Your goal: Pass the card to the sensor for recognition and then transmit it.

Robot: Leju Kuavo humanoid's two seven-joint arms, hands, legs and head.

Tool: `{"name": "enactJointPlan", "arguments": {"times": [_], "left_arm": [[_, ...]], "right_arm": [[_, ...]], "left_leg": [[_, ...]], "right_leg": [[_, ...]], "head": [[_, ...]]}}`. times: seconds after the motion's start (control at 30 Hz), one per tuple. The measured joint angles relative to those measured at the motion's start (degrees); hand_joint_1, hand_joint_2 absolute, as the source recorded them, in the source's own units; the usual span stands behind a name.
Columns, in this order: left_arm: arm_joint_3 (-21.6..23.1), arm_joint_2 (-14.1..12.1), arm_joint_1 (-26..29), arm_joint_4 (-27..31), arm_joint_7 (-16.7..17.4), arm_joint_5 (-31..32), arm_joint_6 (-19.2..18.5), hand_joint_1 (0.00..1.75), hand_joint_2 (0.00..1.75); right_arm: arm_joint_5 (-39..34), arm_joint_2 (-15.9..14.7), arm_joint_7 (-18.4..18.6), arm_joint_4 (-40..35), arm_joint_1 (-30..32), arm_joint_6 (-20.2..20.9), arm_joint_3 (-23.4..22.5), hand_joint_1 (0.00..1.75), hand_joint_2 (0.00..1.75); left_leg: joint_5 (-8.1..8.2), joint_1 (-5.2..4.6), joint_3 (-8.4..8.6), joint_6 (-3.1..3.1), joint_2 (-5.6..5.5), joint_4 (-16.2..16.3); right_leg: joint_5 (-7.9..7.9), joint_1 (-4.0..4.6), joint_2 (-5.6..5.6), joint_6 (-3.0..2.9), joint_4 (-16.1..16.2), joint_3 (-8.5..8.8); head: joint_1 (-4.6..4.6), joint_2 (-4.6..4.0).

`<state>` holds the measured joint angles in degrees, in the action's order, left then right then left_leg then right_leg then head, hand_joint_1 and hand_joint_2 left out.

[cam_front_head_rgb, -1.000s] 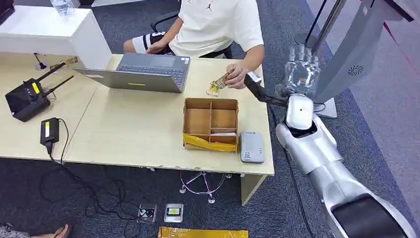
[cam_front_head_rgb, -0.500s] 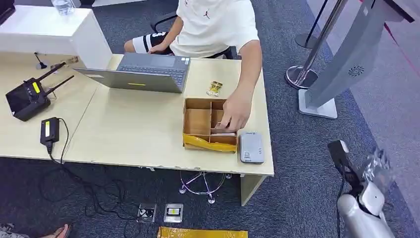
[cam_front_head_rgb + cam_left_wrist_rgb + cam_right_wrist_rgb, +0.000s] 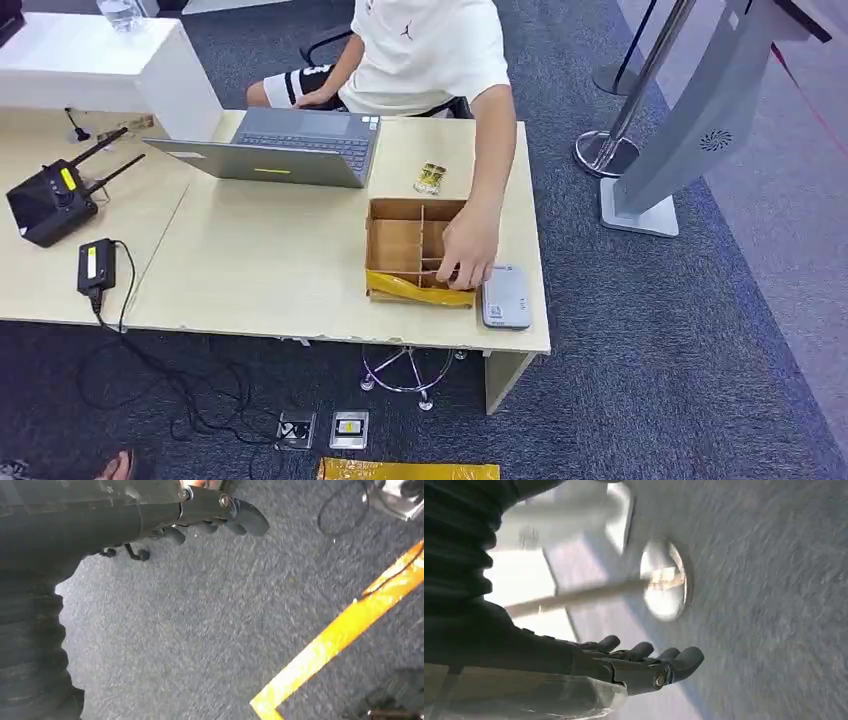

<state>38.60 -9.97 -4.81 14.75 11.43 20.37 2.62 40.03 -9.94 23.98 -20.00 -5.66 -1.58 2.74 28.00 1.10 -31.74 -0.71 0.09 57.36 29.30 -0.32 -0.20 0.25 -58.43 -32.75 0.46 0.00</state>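
Observation:
A small gold card (image 3: 430,178) lies on the desk (image 3: 270,260) beyond the cardboard divider box (image 3: 400,245). The grey card sensor (image 3: 506,297) sits at the box's right side near the desk's front edge. A person's hand (image 3: 467,256) reaches into the box's near right compartment and hides what is in it. My left hand (image 3: 210,515) hangs over the grey carpet with its fingers slightly curled and nothing in it. My right hand (image 3: 639,662) also hangs low, fingers stretched out and empty.
A laptop (image 3: 270,150), a black router (image 3: 50,200) and a black adapter (image 3: 97,264) are on the desk. A stanchion base (image 3: 600,155) and a grey kiosk stand (image 3: 690,120) are to the right. Yellow tape (image 3: 345,630) marks the floor.
My right arm has dropped from beside the person down out of the head view. The person reached into the box.

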Motion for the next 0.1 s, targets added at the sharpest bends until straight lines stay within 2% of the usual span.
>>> {"name": "enactJointPlan", "arguments": {"times": [0.1], "left_arm": [[0.00,0.00,-0.11,0.02,0.00,0.00,-0.70,0.00,1.75]], "right_arm": [[1.85,1.02,-1.53,0.46,-1.40,-0.22,2.72,0.00,1.75]], "left_leg": [[-0.05,-0.03,0.09,0.03,0.01,0.01]], "right_leg": [[-0.03,-0.02,0.04,0.04,0.01,0.07]], "head": [[0.00,0.00]]}}
